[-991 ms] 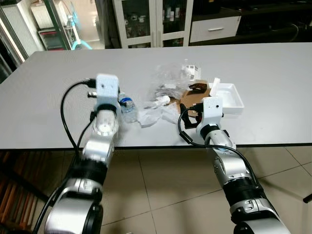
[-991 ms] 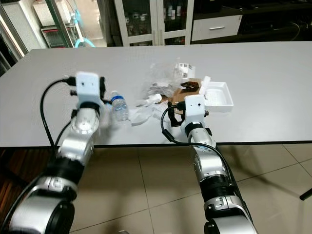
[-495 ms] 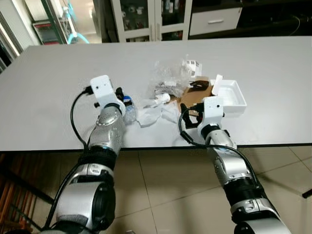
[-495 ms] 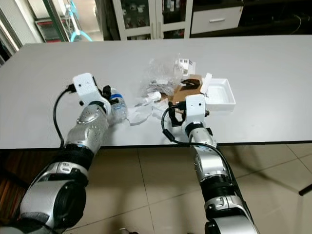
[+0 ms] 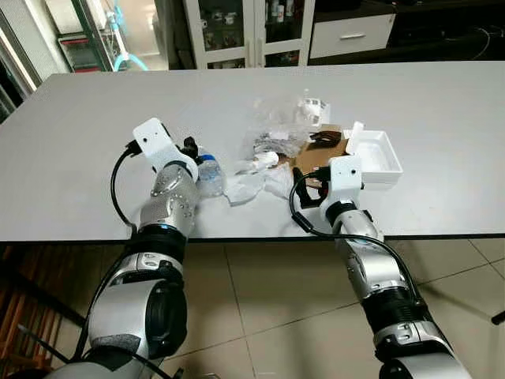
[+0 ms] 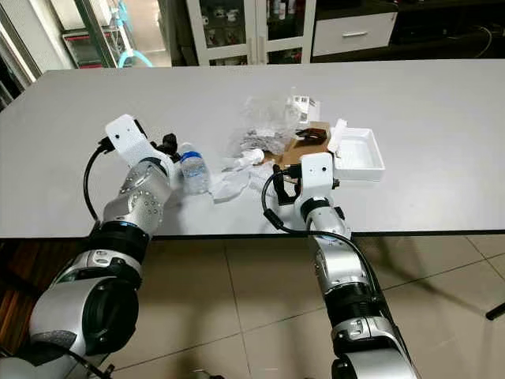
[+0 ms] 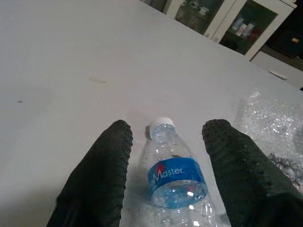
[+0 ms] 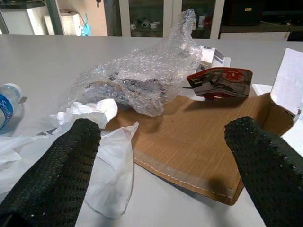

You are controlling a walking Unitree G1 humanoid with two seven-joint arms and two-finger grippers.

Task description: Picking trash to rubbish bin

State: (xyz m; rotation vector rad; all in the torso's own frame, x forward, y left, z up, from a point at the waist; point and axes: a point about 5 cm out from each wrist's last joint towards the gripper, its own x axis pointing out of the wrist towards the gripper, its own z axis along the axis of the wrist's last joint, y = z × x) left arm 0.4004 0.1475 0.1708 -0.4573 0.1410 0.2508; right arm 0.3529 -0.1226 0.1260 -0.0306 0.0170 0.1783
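Seen from the head: left gripper (image 6: 169,144) now swung lower and closer to the water bottle (image 6: 192,170), lying left of the trash heap on the grey table (image 6: 442,118); right gripper (image 5: 316,175) unmoved at the cardboard (image 5: 322,155), white tray (image 5: 377,152) to its right. From the left wrist: fingers (image 7: 97,179) spread wide either side of the bottle, not touching. From the right wrist: fingers (image 8: 52,175) spread before cardboard, bubble wrap (image 8: 147,75) and white plastic (image 8: 111,165).
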